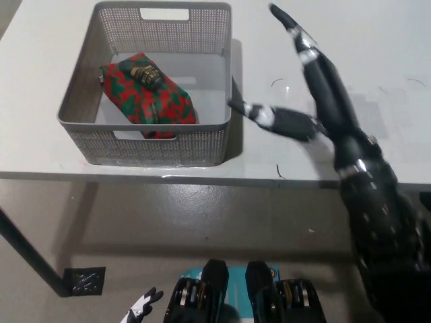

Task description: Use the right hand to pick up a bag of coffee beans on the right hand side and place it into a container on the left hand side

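Black and empty, the right hand [316, 101] hangs over the white table [377, 54] just right of the grey mesh basket [145, 145], its fingers [286, 20] spread wide apart and one reaching left toward the basket's right wall. Well to its left, the red-and-green coffee bag [149, 97] lies on the basket floor, toward the near left side. At the bottom edge, only the fingertips of the white left hand [141, 308] show; that hand is open.

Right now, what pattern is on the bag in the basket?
Red and green patches, with a dark label on the bag; head view shows it.
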Action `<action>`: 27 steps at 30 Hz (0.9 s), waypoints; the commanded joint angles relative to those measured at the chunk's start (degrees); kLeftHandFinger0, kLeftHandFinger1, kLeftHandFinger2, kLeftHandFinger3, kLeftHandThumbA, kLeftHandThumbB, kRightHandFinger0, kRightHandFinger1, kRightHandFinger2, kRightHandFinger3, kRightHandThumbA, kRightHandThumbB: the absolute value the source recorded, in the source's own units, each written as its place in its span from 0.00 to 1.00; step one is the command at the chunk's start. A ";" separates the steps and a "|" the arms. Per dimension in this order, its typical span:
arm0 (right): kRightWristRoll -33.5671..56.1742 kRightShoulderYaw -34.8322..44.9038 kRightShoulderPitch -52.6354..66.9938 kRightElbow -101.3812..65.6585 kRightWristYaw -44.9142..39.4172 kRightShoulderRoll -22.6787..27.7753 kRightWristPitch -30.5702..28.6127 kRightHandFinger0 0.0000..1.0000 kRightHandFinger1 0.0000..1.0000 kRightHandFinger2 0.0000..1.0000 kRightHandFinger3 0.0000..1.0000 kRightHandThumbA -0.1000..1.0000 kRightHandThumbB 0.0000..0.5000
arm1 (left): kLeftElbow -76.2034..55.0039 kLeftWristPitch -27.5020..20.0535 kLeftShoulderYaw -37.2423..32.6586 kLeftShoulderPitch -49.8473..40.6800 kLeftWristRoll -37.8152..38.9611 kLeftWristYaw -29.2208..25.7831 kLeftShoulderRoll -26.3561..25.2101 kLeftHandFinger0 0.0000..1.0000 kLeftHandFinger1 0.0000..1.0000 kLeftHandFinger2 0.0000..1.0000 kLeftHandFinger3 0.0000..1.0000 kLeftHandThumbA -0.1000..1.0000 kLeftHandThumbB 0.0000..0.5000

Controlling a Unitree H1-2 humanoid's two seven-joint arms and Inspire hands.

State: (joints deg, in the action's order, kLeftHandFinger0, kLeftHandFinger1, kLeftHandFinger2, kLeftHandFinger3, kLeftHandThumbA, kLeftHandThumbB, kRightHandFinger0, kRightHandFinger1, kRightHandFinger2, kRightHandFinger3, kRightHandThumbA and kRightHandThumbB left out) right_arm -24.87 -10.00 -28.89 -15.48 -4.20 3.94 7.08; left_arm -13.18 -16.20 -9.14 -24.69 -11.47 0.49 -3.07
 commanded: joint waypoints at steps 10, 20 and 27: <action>11.94 -3.04 30.89 -24.22 1.53 -2.37 -10.15 1.00 1.00 1.00 1.00 1.00 0.73 | 0.52 -2.19 4.80 2.37 1.16 -1.39 -0.91 1.00 1.00 1.00 1.00 1.00 0.90; 13.73 -4.57 39.35 -14.64 1.17 -2.38 -17.95 1.00 1.00 1.00 1.00 1.00 0.71 | 1.48 -2.25 6.04 3.58 0.92 -0.88 -0.70 1.00 1.00 1.00 1.00 1.00 0.90; 14.19 -4.25 42.27 -10.93 1.34 -2.91 -19.86 1.00 1.00 1.00 1.00 1.00 0.73 | 1.24 -2.99 6.53 4.00 0.39 -1.05 -1.01 1.00 1.00 1.00 1.00 1.00 0.86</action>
State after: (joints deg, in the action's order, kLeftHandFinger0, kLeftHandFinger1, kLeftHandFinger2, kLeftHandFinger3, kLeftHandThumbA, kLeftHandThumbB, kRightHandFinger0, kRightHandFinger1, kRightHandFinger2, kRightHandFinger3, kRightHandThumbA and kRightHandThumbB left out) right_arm -13.02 -14.46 12.75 -26.90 -4.03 1.60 -7.43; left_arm -11.57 -16.80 -3.20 -20.87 -11.43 0.19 -3.66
